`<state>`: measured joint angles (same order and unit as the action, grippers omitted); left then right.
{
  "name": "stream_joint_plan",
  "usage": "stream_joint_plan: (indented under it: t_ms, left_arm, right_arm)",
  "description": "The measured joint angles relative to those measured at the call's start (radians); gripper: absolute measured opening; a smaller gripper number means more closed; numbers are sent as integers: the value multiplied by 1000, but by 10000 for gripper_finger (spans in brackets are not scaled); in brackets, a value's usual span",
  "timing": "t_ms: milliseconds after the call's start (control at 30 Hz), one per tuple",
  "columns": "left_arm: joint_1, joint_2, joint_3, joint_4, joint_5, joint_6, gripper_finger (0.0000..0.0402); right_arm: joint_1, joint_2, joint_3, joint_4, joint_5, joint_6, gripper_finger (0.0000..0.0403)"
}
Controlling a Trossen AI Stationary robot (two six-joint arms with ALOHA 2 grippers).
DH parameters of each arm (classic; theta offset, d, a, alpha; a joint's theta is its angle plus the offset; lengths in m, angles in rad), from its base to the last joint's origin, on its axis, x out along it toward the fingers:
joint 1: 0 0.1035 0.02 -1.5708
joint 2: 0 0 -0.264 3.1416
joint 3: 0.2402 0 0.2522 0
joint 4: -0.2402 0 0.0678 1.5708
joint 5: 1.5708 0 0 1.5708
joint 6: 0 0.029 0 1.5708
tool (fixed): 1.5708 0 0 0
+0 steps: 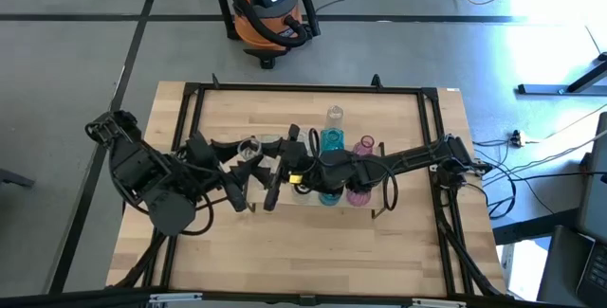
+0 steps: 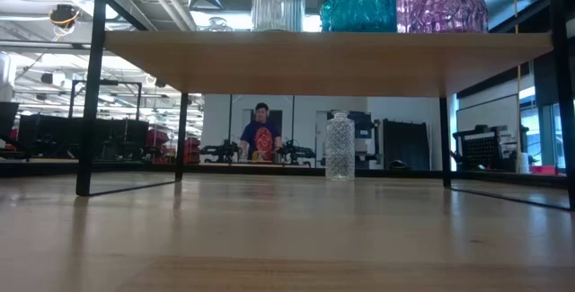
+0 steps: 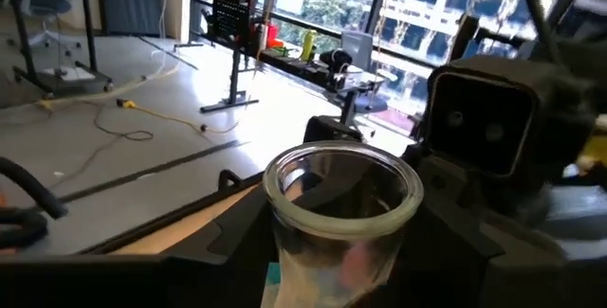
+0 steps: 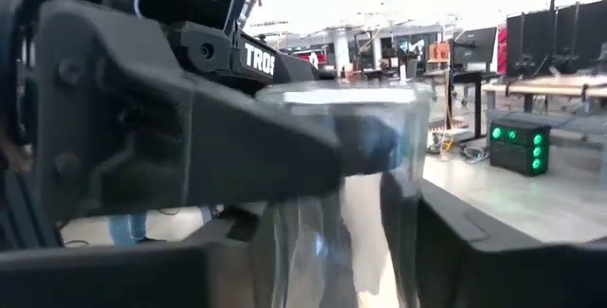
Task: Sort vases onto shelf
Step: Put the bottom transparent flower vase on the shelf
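Observation:
My left gripper [image 1: 248,156] holds a clear glass vase [image 3: 343,215] above the table, left of the shelf. My right gripper [image 1: 282,168] reaches across the shelf from the right. Its fingers stand open on either side of the same clear vase [image 4: 332,208]; whether they touch it I cannot tell. The light-wood shelf [image 2: 323,58] carries a clear vase [image 2: 278,0], a teal vase [image 2: 359,0] and a pink vase [image 2: 442,0] on their bases. Another clear vase [image 2: 340,146] stands on the table beyond the shelf. My left gripper pinches the clear vase between its two fingers on the upper wall just below the rim [image 3: 285,215]. One finger [image 4: 365,147] lies across the glass near the top. The vase stays upright, mouth up; its base is out of view.
The right arm [image 1: 408,159] lies over the shelf and hides much of it. A clear vase [image 1: 334,116], a teal vase [image 1: 331,139] and a pink vase [image 1: 365,145] show along its far side. A black rail [image 1: 303,88] frames the tabletop. A person [image 2: 261,135] stands far off.

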<state>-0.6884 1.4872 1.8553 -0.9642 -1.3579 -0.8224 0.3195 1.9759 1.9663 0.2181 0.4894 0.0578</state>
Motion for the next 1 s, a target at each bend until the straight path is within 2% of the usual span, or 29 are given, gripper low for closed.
stream_joint_plan:
  t_ms: [133,233,433,567,633,767,833,1000]
  left_arm:
    - [0,-1,0,-3,-1,47,190]
    - [0,-2,0,-5,-5,72,190]
    - [-20,-2,0,-8,-7,131,190]
    - [-59,-2,0,-28,-37,125,190]
    - [-87,-2,0,-79,-66,70,190]
    - [-144,-2,-15,-289,-98,-219,190]
    - [-160,-5,-69,-362,-124,-353,190]
    - [-175,0,-265,-352,-188,-504,190]
  right_arm:
    - [2,0,0,-7,15,16,240]
    - [3,0,0,-8,36,16,264]
    - [8,-8,0,-31,117,-7,262]
    - [27,-60,1,-164,207,-9,248]
    - [45,-89,3,-247,298,-9,240]
    - [94,-142,3,-386,456,-10,223]
    - [122,-169,3,-429,532,-10,214]
    - [186,-222,3,-500,656,-11,193]
